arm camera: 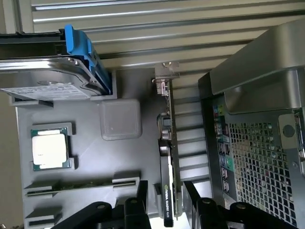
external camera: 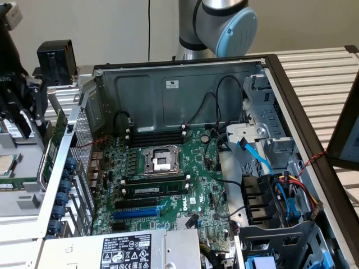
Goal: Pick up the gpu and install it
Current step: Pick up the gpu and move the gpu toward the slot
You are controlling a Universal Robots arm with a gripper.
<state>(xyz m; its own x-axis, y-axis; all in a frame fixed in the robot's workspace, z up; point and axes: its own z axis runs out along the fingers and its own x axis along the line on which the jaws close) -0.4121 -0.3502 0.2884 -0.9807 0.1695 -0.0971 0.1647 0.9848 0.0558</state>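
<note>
Well, got the black two-finger claw [arm camera: 164, 186] open, straddling the flat green gpu card [arm camera: 169, 143] w/ black cooler, standing on edge in grey plastic tray [arm camera: 93, 160].

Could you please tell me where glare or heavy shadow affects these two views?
Wrist view: glare streaks the hard drive and the rim of the computer case; the open gripper straddling the gpu reads as a dark silhouette. Exterior view: the motherboard is evenly lit, the case's back wall softly shaded.
</note>
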